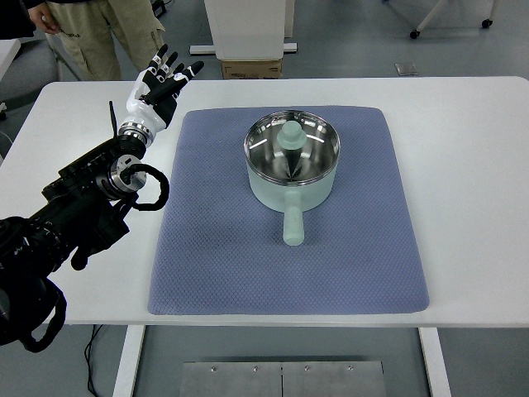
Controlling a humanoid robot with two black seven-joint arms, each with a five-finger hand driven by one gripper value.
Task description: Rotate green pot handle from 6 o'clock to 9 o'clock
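the one green pot (292,169) sits on the one blue mat (285,211), a little toward 12 o'clock of its middle, its handle (293,226) pointing to 6 o'clock, so the turn looks not yet begun. the left hand (159,87) hovers over the white surface (463,182) at 10 o'clock of the pot, well apart from it, fingers spread and holding nothing. next it likely needs to reach the handle and sweep it round to 9 o'clock. one lid (291,147) rests on the pot.

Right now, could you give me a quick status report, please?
Left hand open, raised beyond the mat's left edge. Green pot untouched, handle at 6 o'clock. Nothing in the way.
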